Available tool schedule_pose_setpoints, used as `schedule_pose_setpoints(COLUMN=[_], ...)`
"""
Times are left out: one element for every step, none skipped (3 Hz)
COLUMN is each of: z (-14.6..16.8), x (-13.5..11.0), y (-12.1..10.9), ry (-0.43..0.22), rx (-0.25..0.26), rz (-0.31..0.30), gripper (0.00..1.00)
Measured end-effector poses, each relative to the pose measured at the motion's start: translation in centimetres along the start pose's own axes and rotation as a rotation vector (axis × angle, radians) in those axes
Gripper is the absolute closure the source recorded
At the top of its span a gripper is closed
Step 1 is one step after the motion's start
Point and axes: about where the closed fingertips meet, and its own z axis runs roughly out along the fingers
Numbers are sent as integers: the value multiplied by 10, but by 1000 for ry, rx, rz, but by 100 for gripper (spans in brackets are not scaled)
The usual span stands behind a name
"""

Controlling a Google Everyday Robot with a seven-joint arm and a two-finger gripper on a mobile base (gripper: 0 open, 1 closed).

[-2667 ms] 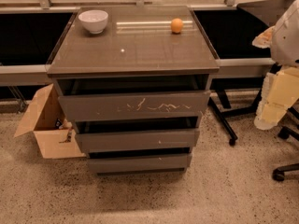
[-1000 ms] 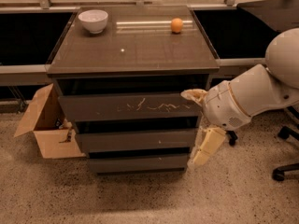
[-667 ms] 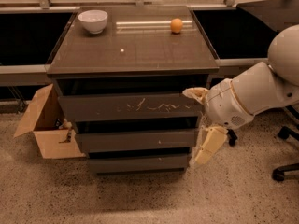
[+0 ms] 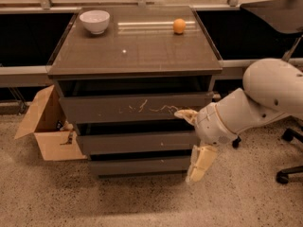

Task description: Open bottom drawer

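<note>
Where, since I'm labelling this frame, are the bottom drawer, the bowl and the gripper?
bottom drawer (image 4: 137, 165), camera view, middle of its front.
bowl (image 4: 94, 21), camera view, its outer wall.
gripper (image 4: 185, 145), camera view, midway between its open jaws, by the cabinet's (image 4: 137, 51) front right corner.

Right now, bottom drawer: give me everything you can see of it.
The bottom drawer is the lowest front of the cabinet: shallow, grey-brown, matte, plain, no handle. It looks shut, a dark gap above it, floor just below. The gripper is open at the cabinet's right front; its lower finger hangs by the drawer's right end, contact unclear.
</note>
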Motion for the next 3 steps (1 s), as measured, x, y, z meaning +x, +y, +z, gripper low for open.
schedule_pose_setpoints(z=[52,91,138], x=[34,62,97], y=[7,10,11], ry=[-38,-124,-239], rx=[-69,-86,-85], rz=[-41,-59,-58], gripper=[0,0,0])
